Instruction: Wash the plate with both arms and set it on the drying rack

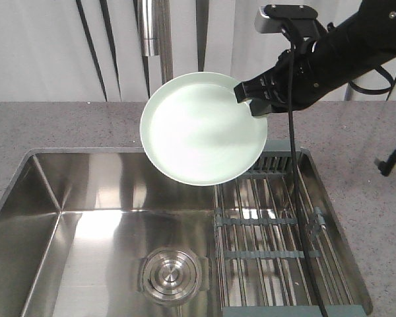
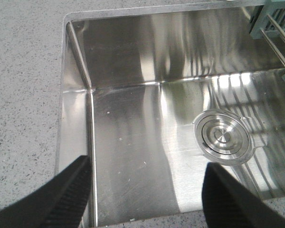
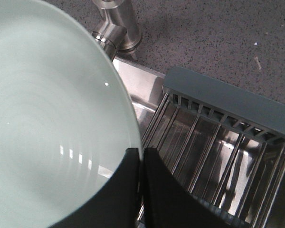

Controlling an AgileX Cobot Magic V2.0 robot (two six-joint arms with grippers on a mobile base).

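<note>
Right tool [image 1: 255,99] is clamped on the rim of the plate [image 1: 201,129], holding it tilted above the sink [image 1: 86,218], near the drying rack [image 1: 270,224]. Left tool [image 2: 147,199] hangs over the sink, fingers apart.

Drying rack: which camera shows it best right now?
Exterior front-facing: the drying rack shows nearly whole across the sink's right half, only its far corner behind the plate. The right wrist view shows its slotted end and some rods; the left wrist view, just a corner.
</note>
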